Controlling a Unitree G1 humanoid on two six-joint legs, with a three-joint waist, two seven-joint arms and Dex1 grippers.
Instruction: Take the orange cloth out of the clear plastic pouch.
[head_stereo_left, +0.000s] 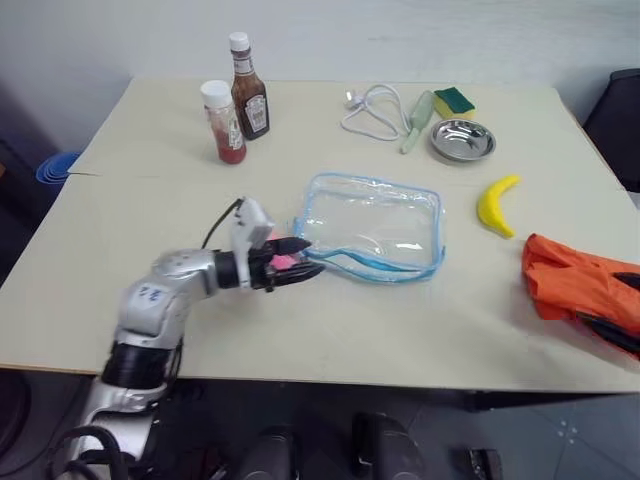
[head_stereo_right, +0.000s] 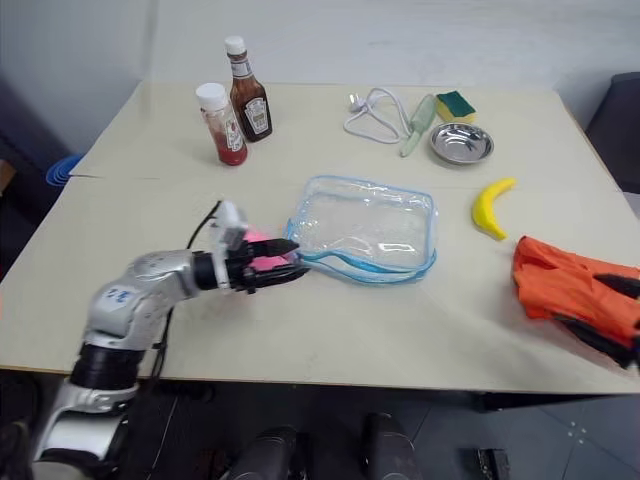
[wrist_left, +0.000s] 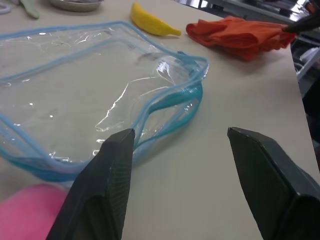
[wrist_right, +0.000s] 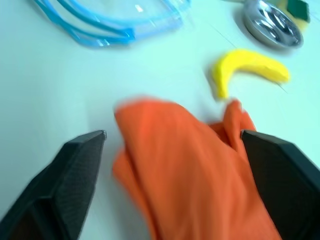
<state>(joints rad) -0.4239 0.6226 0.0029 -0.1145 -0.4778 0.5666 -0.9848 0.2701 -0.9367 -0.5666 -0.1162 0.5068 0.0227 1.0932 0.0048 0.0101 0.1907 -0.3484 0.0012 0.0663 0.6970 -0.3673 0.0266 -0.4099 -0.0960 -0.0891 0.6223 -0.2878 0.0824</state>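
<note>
Crumpled orange cloth (head_stereo_left: 580, 285); flat clear plastic pouch (head_stereo_left: 372, 225)

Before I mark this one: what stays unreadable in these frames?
- Orange cloth: its far side is cut off by the head views' edge.
- Right gripper: whether its open fingers touch the cloth; motion blur.
- Bottle labels: too small to read.
- Clear plastic pouch: one end cut off by the left wrist view's edge.

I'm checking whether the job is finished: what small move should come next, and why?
Probably just draw both arms back. The orange cloth lies on the table outside the empty clear plastic pouch, and the right gripper and left gripper both stand open.
</note>
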